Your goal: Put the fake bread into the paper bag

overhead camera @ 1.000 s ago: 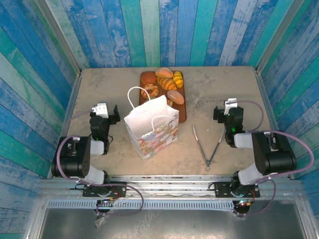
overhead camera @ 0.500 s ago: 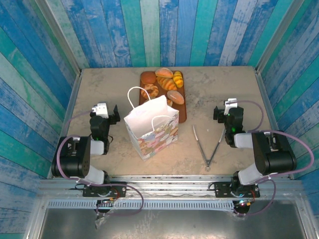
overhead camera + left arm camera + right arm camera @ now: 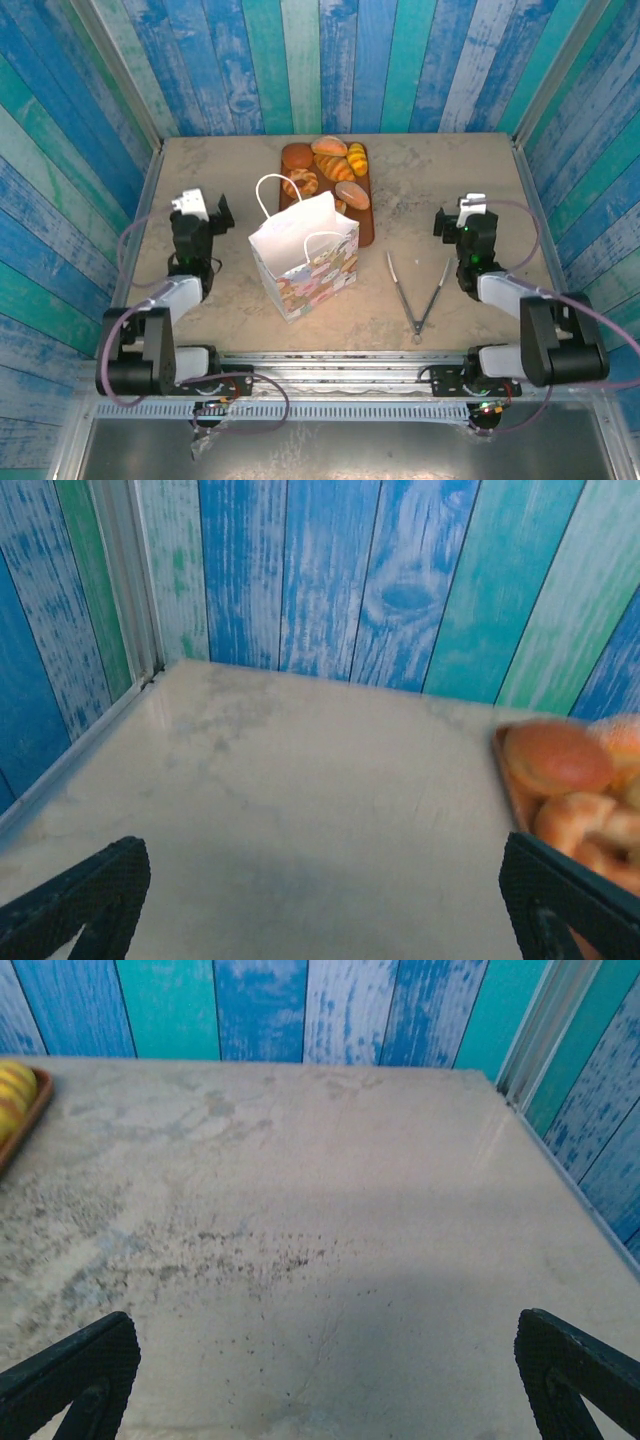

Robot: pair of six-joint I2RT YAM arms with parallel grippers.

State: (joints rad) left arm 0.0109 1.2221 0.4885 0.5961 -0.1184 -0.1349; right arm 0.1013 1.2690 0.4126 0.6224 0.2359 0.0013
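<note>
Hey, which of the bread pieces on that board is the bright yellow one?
The ridged yellow roll at the far right edge of the brown board. The rest are golden-brown or orange-brown.

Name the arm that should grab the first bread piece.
Left, probably. The left gripper is open and empty, its wrist view shows several bread rolls on the board, and the paper bag stands nearer its side. The right gripper is open too, with one yellow roll at its view's edge.

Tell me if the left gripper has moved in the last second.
Yes. The left gripper has shifted toward the back wall and slightly leftward, away from the paper bag.
</note>
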